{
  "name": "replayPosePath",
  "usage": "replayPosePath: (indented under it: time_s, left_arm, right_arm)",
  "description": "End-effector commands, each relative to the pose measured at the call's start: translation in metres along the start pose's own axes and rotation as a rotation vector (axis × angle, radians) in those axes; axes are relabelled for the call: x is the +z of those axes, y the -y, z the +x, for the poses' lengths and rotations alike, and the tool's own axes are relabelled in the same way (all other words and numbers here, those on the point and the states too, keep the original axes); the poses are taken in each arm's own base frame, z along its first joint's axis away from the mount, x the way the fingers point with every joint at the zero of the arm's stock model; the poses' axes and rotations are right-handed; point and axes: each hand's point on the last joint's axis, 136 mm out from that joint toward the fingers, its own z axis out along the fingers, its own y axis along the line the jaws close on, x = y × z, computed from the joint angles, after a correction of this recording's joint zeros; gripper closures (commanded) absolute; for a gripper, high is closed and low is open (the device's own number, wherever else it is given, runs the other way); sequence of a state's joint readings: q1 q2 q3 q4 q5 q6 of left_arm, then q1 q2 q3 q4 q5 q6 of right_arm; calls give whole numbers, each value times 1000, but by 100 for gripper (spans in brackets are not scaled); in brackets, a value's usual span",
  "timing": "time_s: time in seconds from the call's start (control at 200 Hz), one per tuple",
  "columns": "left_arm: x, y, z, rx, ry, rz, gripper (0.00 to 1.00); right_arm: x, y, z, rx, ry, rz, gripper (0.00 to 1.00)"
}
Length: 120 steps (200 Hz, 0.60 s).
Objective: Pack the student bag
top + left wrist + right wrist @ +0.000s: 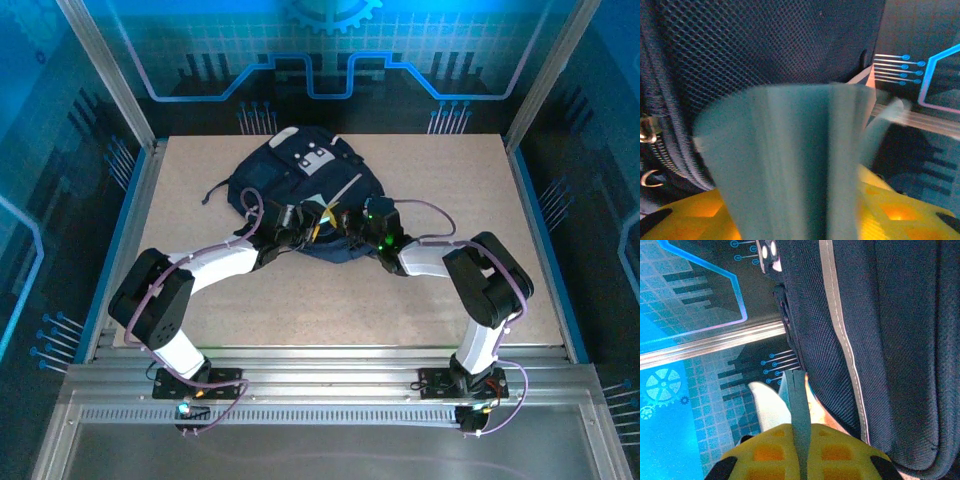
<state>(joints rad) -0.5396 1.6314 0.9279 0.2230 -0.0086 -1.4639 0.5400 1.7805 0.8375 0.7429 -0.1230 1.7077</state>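
Evidently the right tool (795,379) is closed beside the student bag (300,175); the left tool (805,102) is blurred, about half open; fabric may be snagged.

Blue-tinted even light; left wrist foreground blurred.

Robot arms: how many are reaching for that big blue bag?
2. The left arm reaches in from the left, the right arm from the right; both meet at the student bag's near edge. None seems hidden.
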Motion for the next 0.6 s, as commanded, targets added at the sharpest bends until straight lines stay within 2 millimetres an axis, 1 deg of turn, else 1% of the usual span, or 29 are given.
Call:
replayPosePath:
  time_s: [0.0,0.02,0.055,0.085,0.135,0.235,0.265,0.325,0.355,0.42,0.455,0.5,0.595]
  left_arm:
    - [-7,16,9,64,-42,10,29]
    - [-6,15,9,80,-46,-2,25]
    - [-6,15,9,113,-56,-18,20]
    - [-5,14,8,142,-65,-35,17]
    - [-4,15,7,197,-78,-59,17]
    - [-2,19,7,330,-108,-106,16]
    - [-1,23,7,388,-119,-112,17]
    - [1,24,8,494,-141,-149,17]
    - [3,28,7,548,-146,-157,17]
    - [7,29,4,648,-155,-192,19]
    - [10,30,4,704,-167,-203,20]
    - [14,29,2,772,-172,-236,21]
    - [23,29,3,916,-198,-295,24]
  right_arm:
    - [-11,-14,-14,-47,38,-39,100]
    - [-15,-14,-17,-57,44,-34,100]
    - [-21,-16,-22,-82,53,-31,100]
    - [-26,-15,-26,-104,61,-15,100]
    - [-36,-14,-33,-138,70,10,100]
    - [-57,-13,-51,-207,76,63,100]
    - [-65,-13,-56,-223,78,75,100]
    - [-80,-14,-68,-258,84,96,100]
    - [-89,-15,-75,-275,88,110,100]
    - [-108,-15,-88,-315,108,141,100]
    - [-119,-12,-94,-333,115,176,100]
    - [-134,-10,-103,-350,138,216,100]
    - [-161,-13,-120,-403,183,265,100]
